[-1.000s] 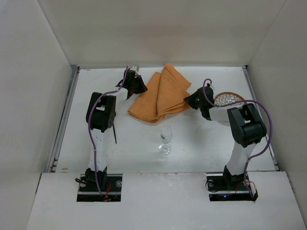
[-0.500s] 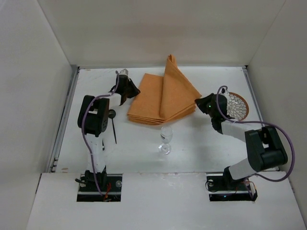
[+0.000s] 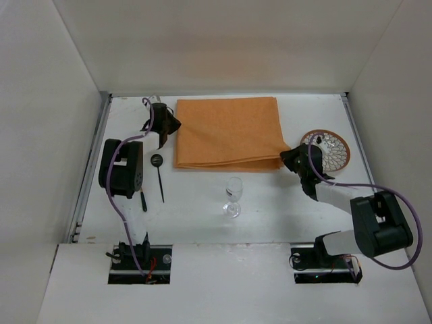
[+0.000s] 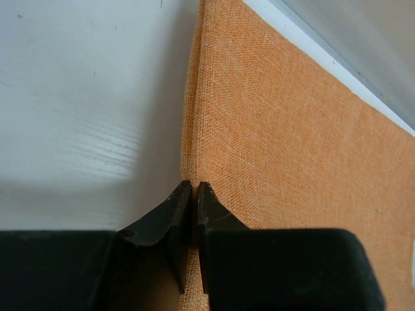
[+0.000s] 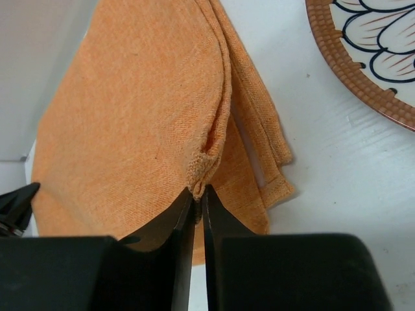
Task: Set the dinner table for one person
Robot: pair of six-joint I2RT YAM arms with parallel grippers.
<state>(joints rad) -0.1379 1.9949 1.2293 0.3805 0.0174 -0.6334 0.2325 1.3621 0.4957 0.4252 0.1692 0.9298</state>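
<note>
An orange cloth (image 3: 226,131) is held at both ends on the white tabletop (image 3: 270,209).
The left fingers (image 4: 183,201) pinch its left edge, the right fingers (image 5: 186,210) pinch its right corner; the tabletop spreads beneath both arms.

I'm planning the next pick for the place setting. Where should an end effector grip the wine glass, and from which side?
Probably the thin stem of the wine glass, just under the bowl, coming in level from the near side. It stands upright on its foot, and the orange cloth lies just beyond it, leaving the near side open.
</note>
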